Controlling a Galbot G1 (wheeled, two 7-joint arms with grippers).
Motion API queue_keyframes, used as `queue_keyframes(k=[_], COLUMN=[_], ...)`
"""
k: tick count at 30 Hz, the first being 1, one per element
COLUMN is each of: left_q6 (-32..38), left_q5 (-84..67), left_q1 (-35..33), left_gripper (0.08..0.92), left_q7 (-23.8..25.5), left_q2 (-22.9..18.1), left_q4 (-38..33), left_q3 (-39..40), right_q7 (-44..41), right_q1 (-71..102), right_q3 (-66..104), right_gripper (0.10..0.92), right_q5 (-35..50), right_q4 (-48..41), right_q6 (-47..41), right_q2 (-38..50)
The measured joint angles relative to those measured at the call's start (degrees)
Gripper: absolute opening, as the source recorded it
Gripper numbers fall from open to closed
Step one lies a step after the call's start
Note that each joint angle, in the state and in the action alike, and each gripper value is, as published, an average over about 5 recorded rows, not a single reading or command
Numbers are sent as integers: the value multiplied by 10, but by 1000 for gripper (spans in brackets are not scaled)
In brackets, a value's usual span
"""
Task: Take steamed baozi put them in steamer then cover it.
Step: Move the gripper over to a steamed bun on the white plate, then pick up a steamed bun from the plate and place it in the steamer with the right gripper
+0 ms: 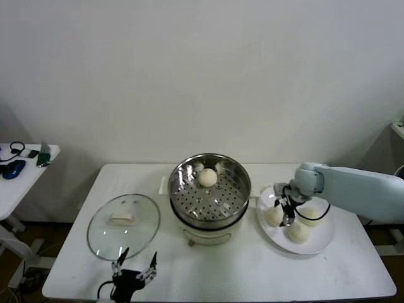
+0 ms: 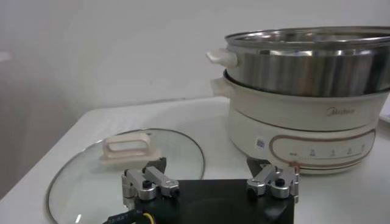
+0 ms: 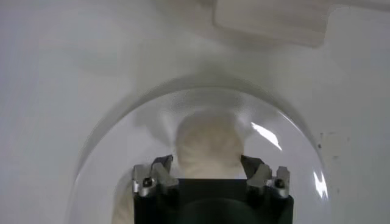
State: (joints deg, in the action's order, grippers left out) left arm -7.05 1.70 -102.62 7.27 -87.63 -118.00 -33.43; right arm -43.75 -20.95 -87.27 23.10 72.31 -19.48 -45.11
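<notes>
Clearly soft and light, the bun (image 3: 207, 146) on the plate (image 1: 319, 243) right of the steamer (image 1: 209, 192) wants gentle side pressure — the right gripper (image 1: 285, 208) straddles it, fingers open. Idle left gripper (image 1: 134, 270), open, waits near the lid (image 1: 123, 226).

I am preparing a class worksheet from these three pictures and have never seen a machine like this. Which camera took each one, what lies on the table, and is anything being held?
It is a two-armed robot. One camera looks down from its head; one sits on each wrist.

On the table lie a glass cover, a steel steamer with one baozi inside, and a white plate with three more.

The right gripper is open, low over the plate, its fingers either side of a baozi, not closed on it. The left gripper waits open near the cover. Nothing is held.
</notes>
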Motion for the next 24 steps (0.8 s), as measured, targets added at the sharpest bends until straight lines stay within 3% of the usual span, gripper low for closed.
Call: queue_keyframes(k=[10, 24], left_q6=[0, 0], left_q5=[1, 3], left_q1=[-5, -11], left_gripper=[823, 823], left_q7=[-1, -3], left_q2=[1, 2], left_q4=[-8, -22], left_q3=[3, 11], right_q7=[-16, -80], right_q1=[-48, -339], right_q3=[-15, -130], right_gripper=[645, 645], right_q5=[20, 150], right_q4=[15, 65], right_q6=[6, 30], right_q2=[6, -41])
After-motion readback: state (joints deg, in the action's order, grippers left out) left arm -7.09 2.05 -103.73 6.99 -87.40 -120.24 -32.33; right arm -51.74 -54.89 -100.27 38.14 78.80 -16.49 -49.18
